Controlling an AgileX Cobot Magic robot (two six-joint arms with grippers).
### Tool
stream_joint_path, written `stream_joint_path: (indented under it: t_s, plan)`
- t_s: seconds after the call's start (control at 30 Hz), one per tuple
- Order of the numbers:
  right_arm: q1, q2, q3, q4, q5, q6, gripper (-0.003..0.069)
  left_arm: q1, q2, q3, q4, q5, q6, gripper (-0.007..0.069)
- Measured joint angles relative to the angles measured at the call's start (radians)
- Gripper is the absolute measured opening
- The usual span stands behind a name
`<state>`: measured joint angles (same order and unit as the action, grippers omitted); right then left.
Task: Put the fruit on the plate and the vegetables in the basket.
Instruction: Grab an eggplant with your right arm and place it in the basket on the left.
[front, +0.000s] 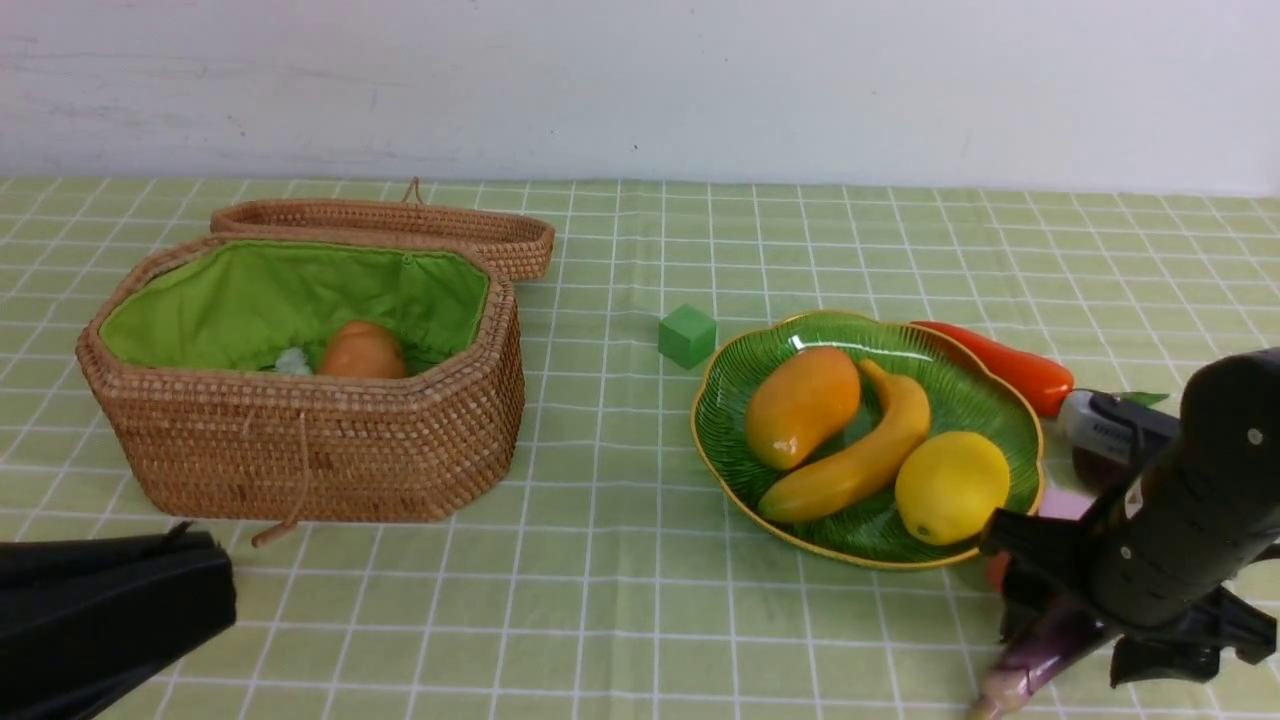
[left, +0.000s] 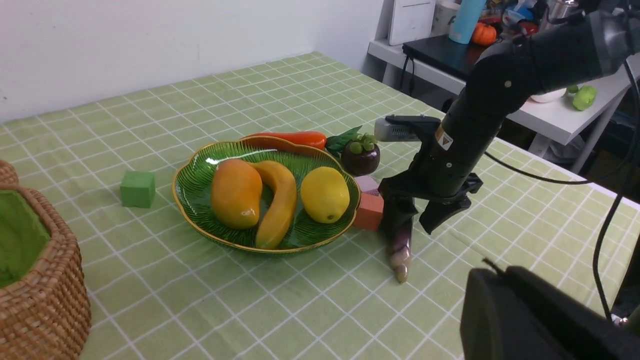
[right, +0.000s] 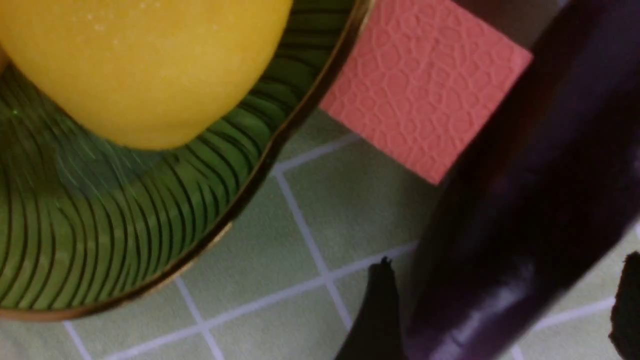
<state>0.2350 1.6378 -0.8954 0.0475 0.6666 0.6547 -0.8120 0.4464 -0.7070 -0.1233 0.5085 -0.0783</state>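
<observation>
Fruit fills most of the plate (front: 730, 385): the mango (front: 800, 405), the banana (front: 860, 450) and the lemon (front: 950, 487) lie side by side in it, each touching the next. The plate sits on the right half of the counter (front: 620, 600). The mangosteen (left: 360, 157) is off the plate, standing on the cloth just beside its far right rim. The red-orange carrot (front: 1010, 368) lies along that same rim, also on the cloth.

The eggplant (left: 401, 247) lies on the counter near the plate's right front edge, its pale end pointing toward the robot. The right pincer (left: 411, 231) is low over it with its jaws spread, one on each side of the eggplant; in the right wrist view a strip of cloth shows between the eggplant and one jaw. A coral block (left: 369, 211) and a pink block (left: 367, 183) sit between the plate and the eggplant.

The basket (front: 300, 450) stands open on the left, its lid (front: 400, 225) folded back, with the potato (front: 362, 352) inside on the green lining. A green block (front: 687, 336) lies between basket and plate. The left pincer (front: 200, 590) is raised in front of the basket, pressed together and holding nothing.
</observation>
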Motion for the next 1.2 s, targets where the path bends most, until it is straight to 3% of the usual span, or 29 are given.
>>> stream_joint_path:
  t_s: [0.33,0.53,0.87,1.2]
  plan:
    - [0.000,0.055,0.000,0.010,-0.016,0.000,0.0463,0.000,0.000,0.000,-0.003,0.001,0.000,0.0005]
    - [-0.001,0.066,0.000,0.007,-0.017,0.027,0.0339,0.000,0.000,0.000,-0.003,0.001,0.000,0.0005]
    - [-0.001,0.067,-0.002,-0.001,0.011,0.029,0.0332,0.000,0.000,0.000,-0.003,0.001,0.000,0.0005]
    - [-0.001,-0.077,-0.002,-0.078,0.152,0.026,0.0330,0.000,0.000,0.000,-0.003,0.003,0.000,0.0005]
